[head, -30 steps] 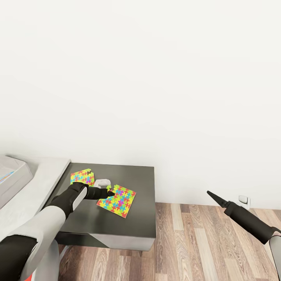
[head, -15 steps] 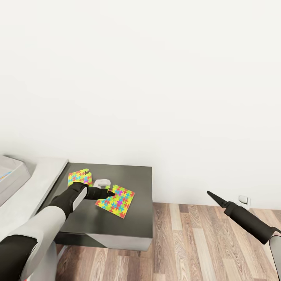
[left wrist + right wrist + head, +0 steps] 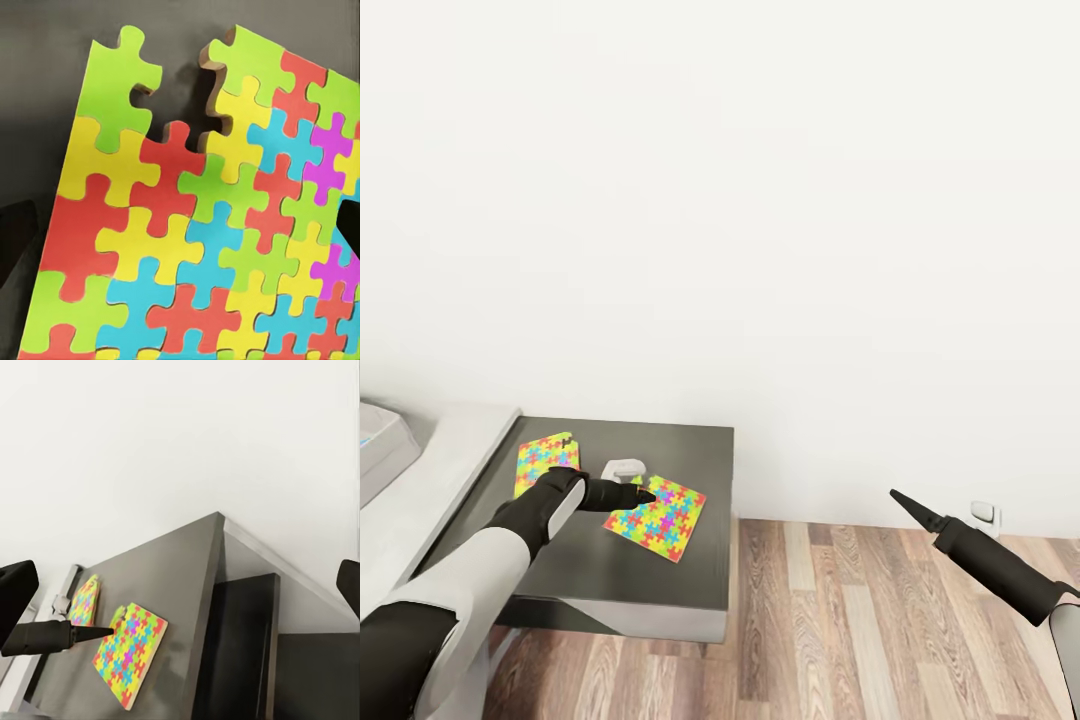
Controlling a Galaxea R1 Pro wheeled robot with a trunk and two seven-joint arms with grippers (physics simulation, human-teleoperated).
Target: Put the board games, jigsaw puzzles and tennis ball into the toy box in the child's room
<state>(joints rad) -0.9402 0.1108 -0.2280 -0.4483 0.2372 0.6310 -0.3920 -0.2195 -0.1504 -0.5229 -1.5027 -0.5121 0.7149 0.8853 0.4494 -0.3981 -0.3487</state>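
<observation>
One jigsaw puzzle lies on a dark grey stand (image 3: 690,570), and another is held just above it. One puzzle (image 3: 543,465) lies at its far left, and the other (image 3: 658,512) (image 3: 129,661) is in my left gripper, nearer the middle. My left gripper (image 3: 645,495) (image 3: 101,631) is at the near puzzle's edge. The wrist view looks straight down on the puzzle (image 3: 202,225) with a dark fingertip (image 3: 16,247) at each side. My right gripper (image 3: 897,495) hangs open over the floor, well right of the stand. The toy box (image 3: 375,450) is cut off at the left edge, on the light table (image 3: 455,470).
A white wall rises right behind the stand. Wood plank floor (image 3: 880,620) spreads out to the right, and a white wrist camera (image 3: 983,514) sits on my right arm. The stand's front has a paler lower edge (image 3: 610,622).
The camera has swung, so the stand, far puzzle and toy box slid left in the picture. The near puzzle stayed in my left gripper and is now closer to the stand's right edge.
</observation>
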